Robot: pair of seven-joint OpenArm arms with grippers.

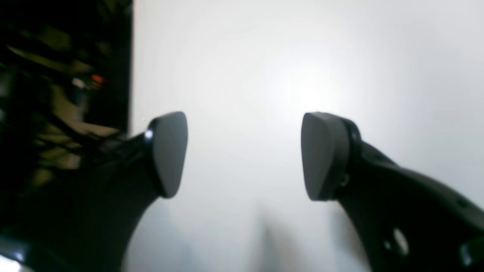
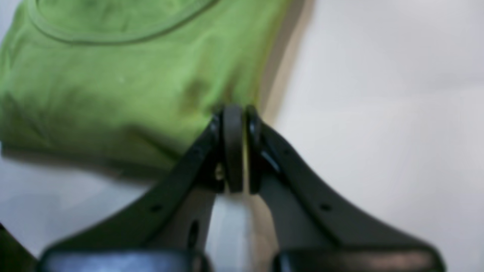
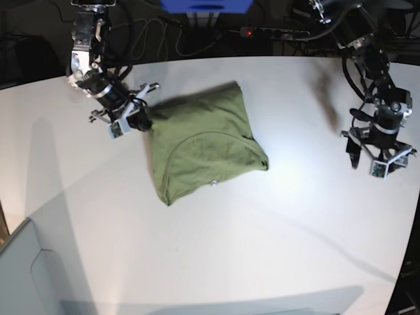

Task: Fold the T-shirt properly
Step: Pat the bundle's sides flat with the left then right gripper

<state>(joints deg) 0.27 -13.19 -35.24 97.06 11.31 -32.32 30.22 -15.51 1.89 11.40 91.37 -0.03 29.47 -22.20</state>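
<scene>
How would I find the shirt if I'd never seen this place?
Look at the big white table. Near its middle lies the shirt, a folded green bundle with its neckline showing. It is the only cloth there, right beside the right tool.

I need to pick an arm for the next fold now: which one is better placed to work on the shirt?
Right, probably. The right pincer sits shut at the T-shirt's edge, apparently pinching the fabric. The left pincer hangs open above bare table, well away from the cloth.
</scene>
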